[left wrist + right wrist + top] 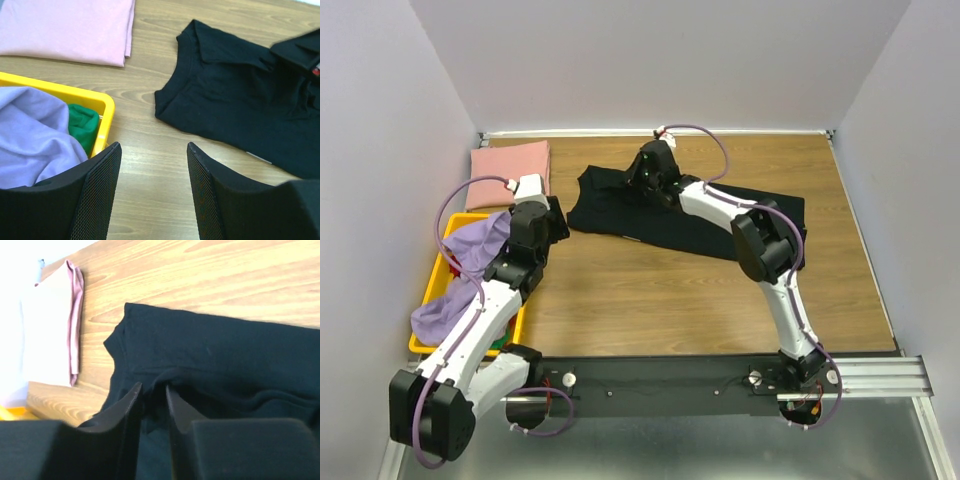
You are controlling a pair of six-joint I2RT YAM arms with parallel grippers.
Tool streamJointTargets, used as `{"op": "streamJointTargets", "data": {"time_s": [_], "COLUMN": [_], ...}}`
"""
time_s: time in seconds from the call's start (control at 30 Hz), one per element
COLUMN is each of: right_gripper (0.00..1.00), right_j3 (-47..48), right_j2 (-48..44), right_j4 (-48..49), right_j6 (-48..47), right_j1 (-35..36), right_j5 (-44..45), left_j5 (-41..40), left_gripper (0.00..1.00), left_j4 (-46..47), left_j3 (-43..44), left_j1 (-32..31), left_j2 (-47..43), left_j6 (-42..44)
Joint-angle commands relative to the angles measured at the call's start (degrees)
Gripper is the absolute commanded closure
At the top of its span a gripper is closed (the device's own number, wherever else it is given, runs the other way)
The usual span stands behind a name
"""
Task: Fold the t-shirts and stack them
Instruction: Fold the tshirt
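- Black shirt (616, 207) is lying spread out on the wooden bench (650, 300), toward the back and middle, with its collar end pointing left.
- My right gripper (153, 387) is down on that shirt near the collar. Its jaws are only a crack apart, the tips are right at a bunched fold, and I can't see any cloth actually pinched.
- My left gripper (154, 150) hangs over bare wood between the crate (103, 104) and the black shirt. It's partly open with nothing in it.
- Pink shirt (510, 163) sits folded flat in the back-left corner, apart from the black one.
- Purple shirt (470, 250) is heaped in the yellow crate at the left edge and spills over the rim. There's something green (82, 125) tucked in beside it.
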Motion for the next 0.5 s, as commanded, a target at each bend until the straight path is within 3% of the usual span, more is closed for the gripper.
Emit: {"op": "streamJointTargets", "data": {"time_s": [0.0,0.1,0.27,0.37,0.47], "right_gripper": [0.64,0.42,0.24,0.22,0.22], "right_j3": [4.5,7.3,8.9,5.0,-7.1], "right_j2": [4.0,5.0,2.3,-4.3,-15.3], "right_j4": [-1.2,-1.7,-3.3,-7.3,-9.0], "right_j6": [-5.1,-8.0,-12.3,-12.9,-11.9], "right_j1": [0.0,0.0,-1.0,-3.5,-6.8], "right_j5": [-3.0,-2.4,-1.0,-2.8,-2.5], "left_j5": [2.0,2.9,3.9,4.4,5.5], "left_gripper": [0.37,0.37,0.36,0.33,0.32], "left_j4": [0.8,0.8,0.8,0.6,-0.6], "left_j3": [0.2,0.2,0.6,0.9,2.9], "left_j1": [0.4,0.3,0.3,0.3,0.5], "left_j2": [1.2,1.7,3.6,5.7,9.3], "left_j6": [0.7,0.6,0.7,-0.2,-2.2]}}
